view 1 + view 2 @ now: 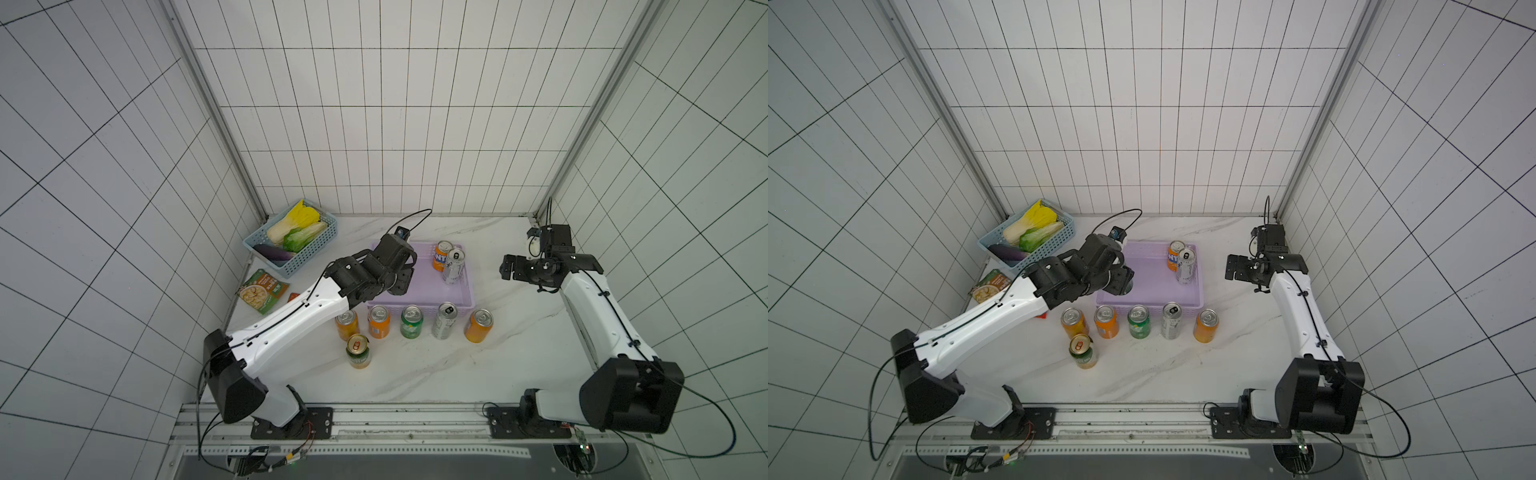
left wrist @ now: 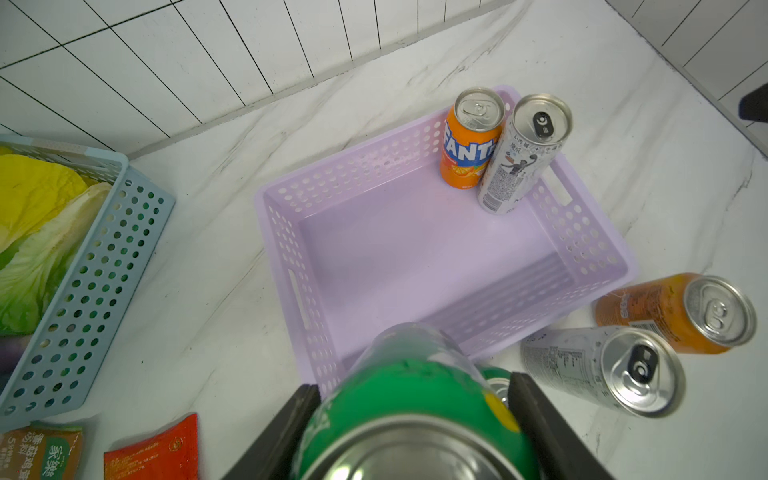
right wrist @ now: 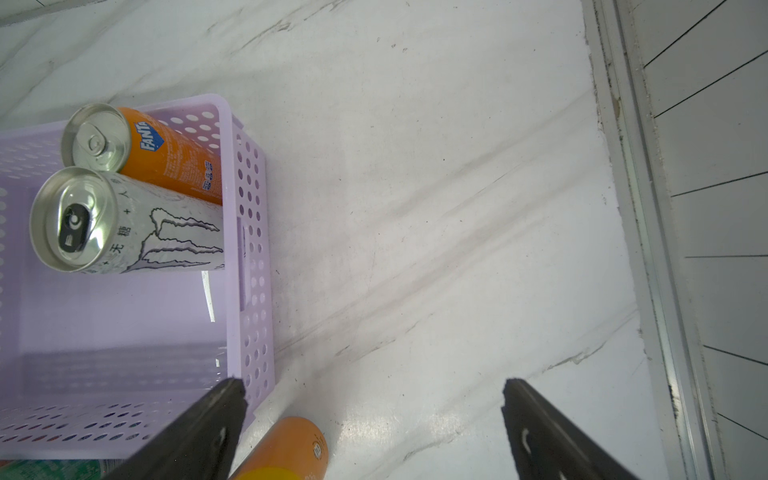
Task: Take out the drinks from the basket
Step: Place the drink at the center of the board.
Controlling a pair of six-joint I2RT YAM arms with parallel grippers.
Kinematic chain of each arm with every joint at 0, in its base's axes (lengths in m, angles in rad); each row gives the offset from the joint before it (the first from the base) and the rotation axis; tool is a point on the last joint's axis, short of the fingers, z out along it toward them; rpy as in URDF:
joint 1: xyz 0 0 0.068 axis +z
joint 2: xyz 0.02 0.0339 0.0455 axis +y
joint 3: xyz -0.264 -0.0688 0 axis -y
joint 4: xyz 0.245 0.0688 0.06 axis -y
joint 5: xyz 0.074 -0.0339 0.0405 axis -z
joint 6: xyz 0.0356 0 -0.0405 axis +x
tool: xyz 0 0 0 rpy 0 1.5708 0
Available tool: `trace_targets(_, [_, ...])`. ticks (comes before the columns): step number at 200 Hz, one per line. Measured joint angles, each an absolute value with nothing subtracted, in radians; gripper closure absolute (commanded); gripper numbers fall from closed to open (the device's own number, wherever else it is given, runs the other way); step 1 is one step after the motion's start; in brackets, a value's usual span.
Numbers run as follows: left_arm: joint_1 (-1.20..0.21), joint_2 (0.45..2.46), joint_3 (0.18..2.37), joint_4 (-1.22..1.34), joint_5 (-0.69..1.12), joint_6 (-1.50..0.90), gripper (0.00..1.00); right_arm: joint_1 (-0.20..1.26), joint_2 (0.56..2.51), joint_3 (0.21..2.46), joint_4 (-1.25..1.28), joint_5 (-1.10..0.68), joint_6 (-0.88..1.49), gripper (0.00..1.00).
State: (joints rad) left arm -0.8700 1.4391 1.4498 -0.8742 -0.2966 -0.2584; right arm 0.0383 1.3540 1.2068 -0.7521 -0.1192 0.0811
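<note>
The left gripper (image 2: 413, 392) is clamped on the held green can (image 2: 409, 419), whose long axis runs up toward the wrist with a silver end uppermost, over the near left part of the lilac perforated basket (image 2: 395, 257). Ahead and right of that gripper, an orange Fanta can (image 2: 469, 145) and a slim silver-white can (image 2: 519, 158) stand upright, touching, in the basket's far right corner. Nearer the base than it, six stand tops up on the table: three orange cans (image 1: 378, 322), one plain green can (image 1: 411, 322), one slim silver can (image 1: 444, 322) and one gold-topped green can (image 1: 358, 352). The right gripper (image 3: 374, 388) gapes wide and empty, the basket's right end just to its left.
</note>
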Motion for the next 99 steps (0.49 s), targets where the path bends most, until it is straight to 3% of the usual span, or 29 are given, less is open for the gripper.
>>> trace_targets(99, [-1.098,1.223,1.257,-0.947,-0.337,-0.361,0.50,0.038,1.354,1.207,-0.752,-0.120,0.081,0.01])
